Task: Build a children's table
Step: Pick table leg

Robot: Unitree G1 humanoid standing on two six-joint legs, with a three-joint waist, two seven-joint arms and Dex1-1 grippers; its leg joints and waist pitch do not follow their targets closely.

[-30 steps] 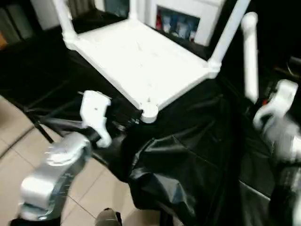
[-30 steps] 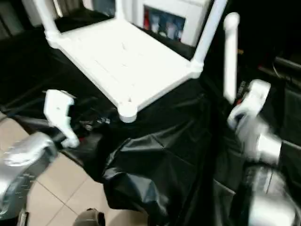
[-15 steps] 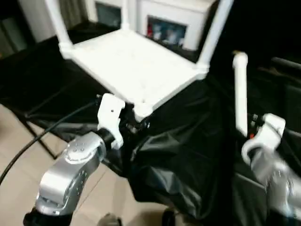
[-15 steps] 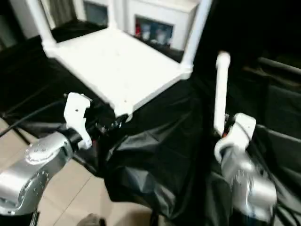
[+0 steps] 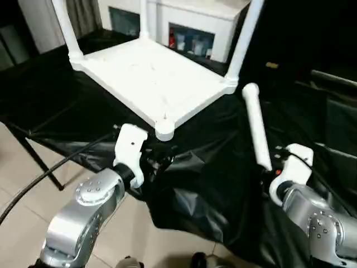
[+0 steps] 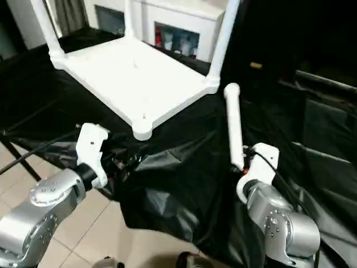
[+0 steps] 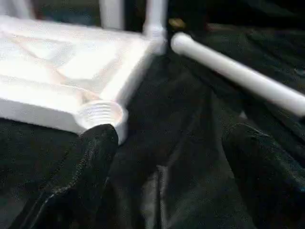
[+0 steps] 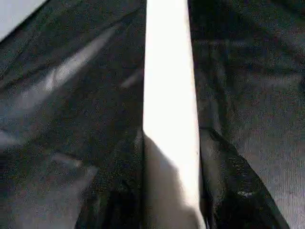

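The children's table lies upside down on a black cloth: its white tabletop (image 5: 150,78) has three legs standing up from the corners, one of them (image 5: 241,39) at the right. The near corner socket (image 5: 164,129) holds nothing. My left gripper (image 7: 169,143) stands open just in front of that socket (image 7: 101,113), with black fingers (image 7: 90,162) on either side of bare cloth. Shut on the lower end of a loose white leg (image 5: 256,128), my right gripper (image 5: 271,170) keeps it slanting up toward the tabletop's right corner. The right wrist view has the leg (image 8: 169,95) between both fingers (image 8: 228,181).
A white glass-door cabinet (image 5: 195,33) stands behind the work table. The black cloth (image 5: 212,184) hangs in folds over the near edge, above a tiled floor (image 5: 22,184). A black cable (image 5: 39,178) runs to my left arm, past the work table's thin dark support (image 5: 33,162).
The camera has shifted. My right arm has lowered the held leg and tilted it closer to the tabletop's right corner. My left gripper has come nearer to the empty near socket.
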